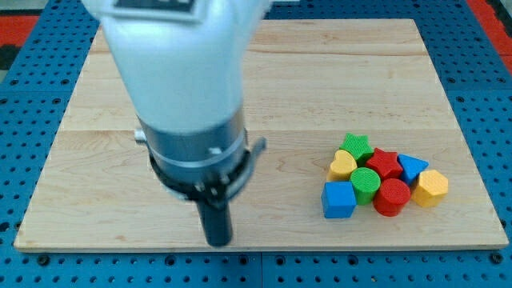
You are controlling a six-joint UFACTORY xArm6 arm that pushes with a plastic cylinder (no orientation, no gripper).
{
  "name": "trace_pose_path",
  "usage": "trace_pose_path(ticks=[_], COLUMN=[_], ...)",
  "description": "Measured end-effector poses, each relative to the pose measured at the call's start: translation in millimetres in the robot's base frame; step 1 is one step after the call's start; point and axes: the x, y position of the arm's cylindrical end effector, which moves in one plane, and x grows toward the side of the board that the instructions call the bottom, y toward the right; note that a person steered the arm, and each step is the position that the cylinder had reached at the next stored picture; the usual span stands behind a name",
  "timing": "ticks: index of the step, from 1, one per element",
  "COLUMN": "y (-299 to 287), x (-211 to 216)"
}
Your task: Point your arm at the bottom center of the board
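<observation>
My tip [218,242] rests at the bottom edge of the wooden board [104,184], a little left of its centre. The arm's white and grey body covers the board's upper left and middle. A tight cluster of blocks lies to the tip's right: a green star [356,146], a red star [384,162], a blue triangle [412,166], a yellow heart [342,166], a green cylinder [366,184], a red cylinder [392,197], a blue cube [338,200] and a yellow hexagon [431,188]. The tip touches no block.
The board lies on a blue perforated table [32,72] that shows on every side. A red strip [492,16] sits at the view's top right corner.
</observation>
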Motion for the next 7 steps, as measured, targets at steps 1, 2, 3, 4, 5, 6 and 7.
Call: trace_pose_path(ticks=[1,2,3,4,5,6,7], y=[0,1,4,7,7,43,79], x=[-1,-1,-1,-1,-1,-1,-4])
